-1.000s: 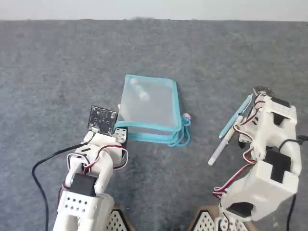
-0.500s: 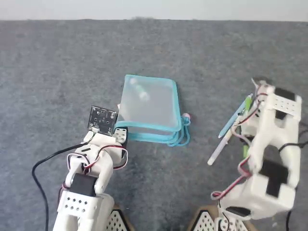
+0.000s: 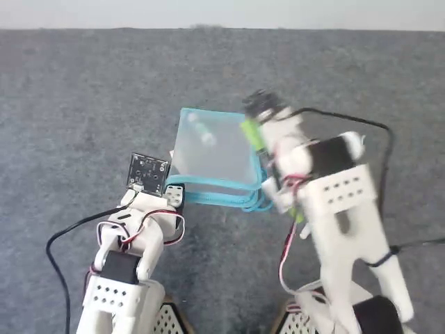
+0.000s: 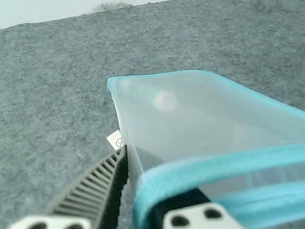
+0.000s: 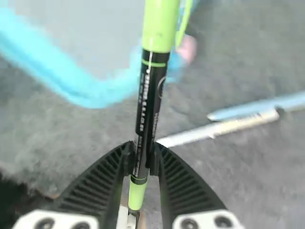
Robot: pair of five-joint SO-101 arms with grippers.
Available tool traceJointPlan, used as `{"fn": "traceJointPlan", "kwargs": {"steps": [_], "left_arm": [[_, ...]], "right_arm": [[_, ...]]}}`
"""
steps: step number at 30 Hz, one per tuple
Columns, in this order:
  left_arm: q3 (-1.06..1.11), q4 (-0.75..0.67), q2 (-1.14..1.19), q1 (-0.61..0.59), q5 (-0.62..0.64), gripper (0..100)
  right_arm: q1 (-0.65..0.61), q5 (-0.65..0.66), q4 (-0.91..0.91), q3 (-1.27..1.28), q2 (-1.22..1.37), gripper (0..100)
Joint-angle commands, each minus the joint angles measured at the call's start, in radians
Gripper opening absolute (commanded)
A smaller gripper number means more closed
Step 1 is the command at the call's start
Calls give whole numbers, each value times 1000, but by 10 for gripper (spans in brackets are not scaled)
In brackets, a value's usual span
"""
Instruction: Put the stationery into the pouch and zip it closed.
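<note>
Right gripper (image 5: pixel 143 155) grasps the marker (image 5: pixel 155 81) over the pouch's (image 3: pixel 212 149) right edge, left gripper (image 4: pixel 143 183) pinches its near-left corner, pens (image 5: pixel 224 126) lie on the mat (image 3: pixel 83 83) beside

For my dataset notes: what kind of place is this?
Likely a robotics test bench: grey felt table, small white left arm gripping a pouch, right arm gripping a green pen, pale wall.
</note>
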Motion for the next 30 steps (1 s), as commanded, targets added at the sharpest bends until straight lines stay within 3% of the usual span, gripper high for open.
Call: {"fn": "traceJointPlan", "kwargs": {"steps": [1,9,16,22,30], "left_arm": [[-10,-29,0,6,-12,12],[-13,-123,8,-114,-5,12],[-12,-126,8,-110,-5,12],[-12,-124,8,-110,-5,12],[-10,-123,8,-110,-5,12]], "right_arm": [[-122,52,44,25,-54,6],[-162,103,44,132,-61,6],[-203,146,45,137,-74,6],[-334,170,47,138,-217,6],[-314,157,44,213,-157,6]]}}
